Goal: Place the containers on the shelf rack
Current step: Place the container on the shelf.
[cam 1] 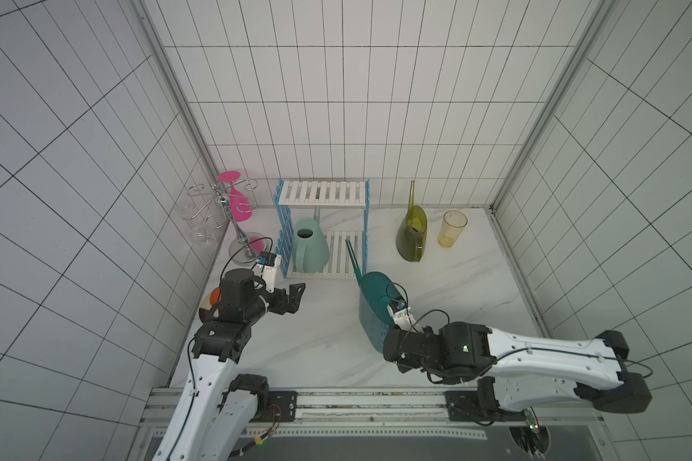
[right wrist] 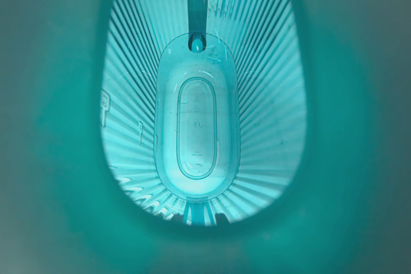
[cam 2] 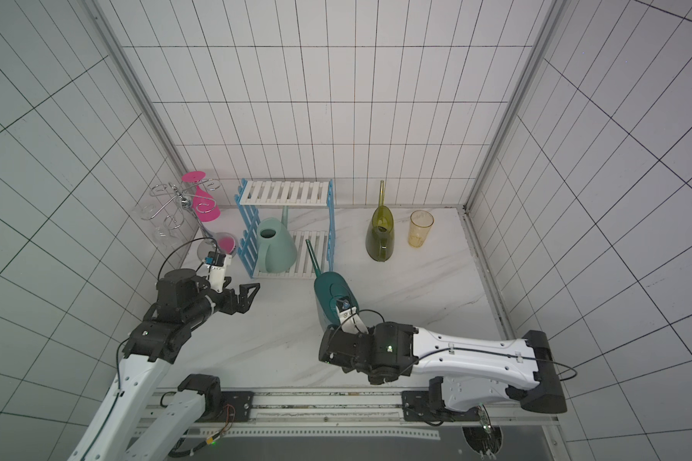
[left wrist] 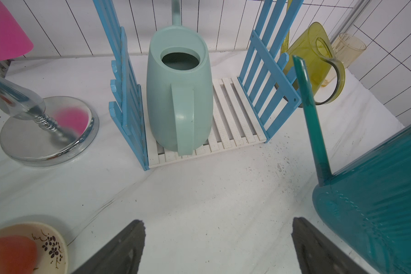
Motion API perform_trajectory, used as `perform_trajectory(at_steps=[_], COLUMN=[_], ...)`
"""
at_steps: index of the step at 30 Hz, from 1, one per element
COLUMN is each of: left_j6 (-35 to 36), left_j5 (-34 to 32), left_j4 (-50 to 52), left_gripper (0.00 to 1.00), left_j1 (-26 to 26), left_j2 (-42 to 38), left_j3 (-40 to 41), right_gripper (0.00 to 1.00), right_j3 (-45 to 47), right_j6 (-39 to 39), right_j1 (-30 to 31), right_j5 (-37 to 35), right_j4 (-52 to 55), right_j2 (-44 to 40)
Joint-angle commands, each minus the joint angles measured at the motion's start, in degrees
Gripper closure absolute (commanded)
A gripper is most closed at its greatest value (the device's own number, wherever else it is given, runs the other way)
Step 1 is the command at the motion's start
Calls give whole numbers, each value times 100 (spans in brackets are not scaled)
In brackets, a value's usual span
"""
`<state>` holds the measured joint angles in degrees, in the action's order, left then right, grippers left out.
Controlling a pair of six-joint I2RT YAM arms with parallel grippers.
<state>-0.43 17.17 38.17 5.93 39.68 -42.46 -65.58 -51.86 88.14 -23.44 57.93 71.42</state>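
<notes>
The dark teal can is tilted just in front of the shelf rack, at about 5 o'clock from it (12 being the back wall). Its spout points to 11, and the tip is close to the rack's right blue frame; I cannot tell whether they touch. The right hand is closed on the can's handle, its dark fingertips showing through the plastic in the right wrist view. That hold probably lets the spout lead into the rack.

The mint can stands on the lower shelf against the left frame, leaving bare slats at its 3 o'clock. The top shelf is bare. The olive can waits on the table at the rack's 3 o'clock, beside a yellow cup.

The left hand hovers wide open and empty at the rack's 7 o'clock.

The gap looks narrow, so the frame and the top shelf's edge could catch the spout.
</notes>
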Motion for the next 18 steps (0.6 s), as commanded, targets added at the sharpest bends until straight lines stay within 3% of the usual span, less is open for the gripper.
perform_trajectory(at_steps=[1, 9, 13, 18], left_j6=[43, 25, 25, 25], left_j5=[37, 35, 22, 32], left_j4=[-29, -46, -55, -74], left_gripper=[1, 1, 1, 2], left_j1=[-35, -48, -53, -49], left_j2=[-87, -140, -185, -219], left_j3=[60, 73, 103, 127], right_gripper=[100, 100, 100, 100], right_j3=[-565, -1478, -1520, -1585], right_j6=[-21, -981, -1628, -1721], right_j1=[35, -25, -75, -161], right_j5=[-513, -1358, -1665, -1756], right_j4=[-558, -956, -1052, -1127], right_j2=[367, 1623, 1855, 2044])
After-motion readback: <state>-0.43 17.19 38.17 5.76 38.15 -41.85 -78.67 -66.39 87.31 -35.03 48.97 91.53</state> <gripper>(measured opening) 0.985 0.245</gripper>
